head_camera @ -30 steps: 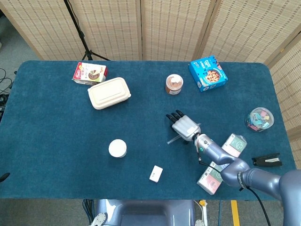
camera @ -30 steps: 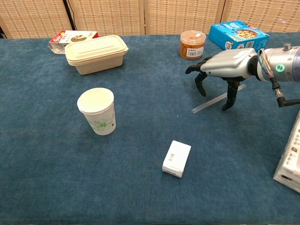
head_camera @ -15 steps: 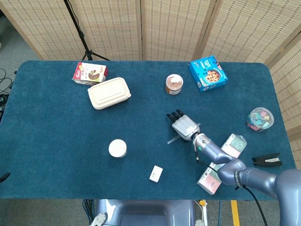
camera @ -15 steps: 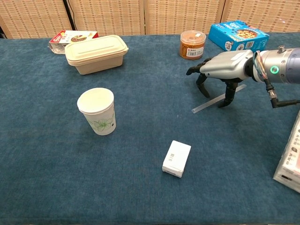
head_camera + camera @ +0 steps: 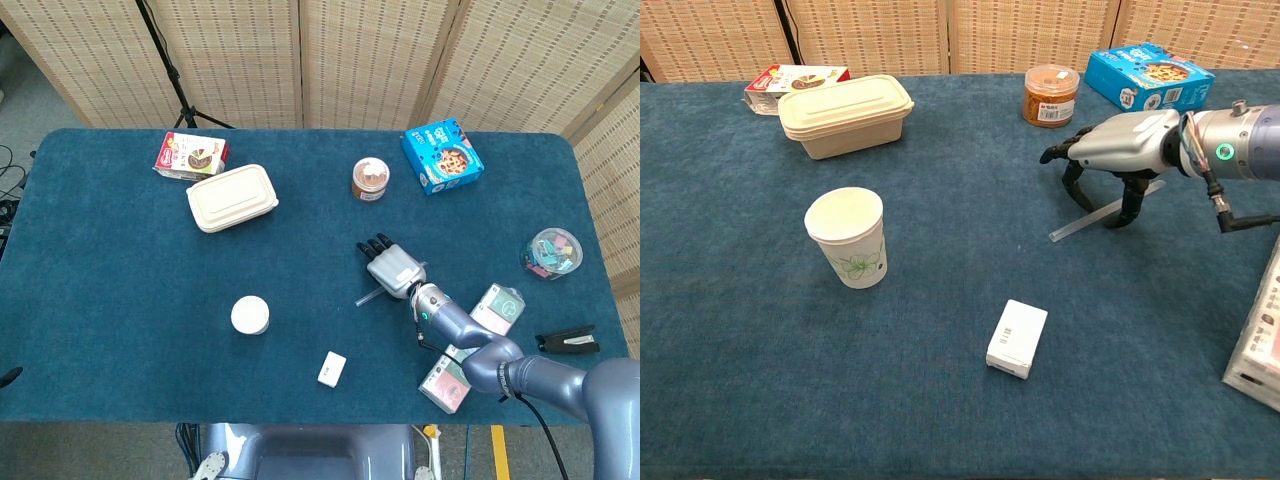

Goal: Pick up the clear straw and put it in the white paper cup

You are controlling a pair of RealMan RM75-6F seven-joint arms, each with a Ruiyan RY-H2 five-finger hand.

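Fingers (image 5: 1132,208) of the right hand (image 5: 1118,150) arch downward over the clear straw (image 5: 1095,216), spread apart with their tips at or just above the blue cloth on either side of it; whether any tip actually touches the straw cannot be told. The straw lies flat on the counter (image 5: 760,330), running diagonally beneath the palm, its near end poking out toward the middle of the cloth. In the head view the same hand (image 5: 393,268) sits right of centre with the straw (image 5: 367,297) showing just below it. Of the left hand only a black fingertip appears, at the left edge of the head view.

The white paper cup (image 5: 848,238), printed with a green leaf pattern, stands upright and well apart from the straw, toward the left. A small white box (image 5: 1017,338) lies between them, nearer the front edge. Farther back are a beige lidded food container (image 5: 846,115), a brown jar (image 5: 1051,95) and a blue snack box (image 5: 1148,76). At the far right of the head view sits a clear tub of coloured clips (image 5: 553,252).
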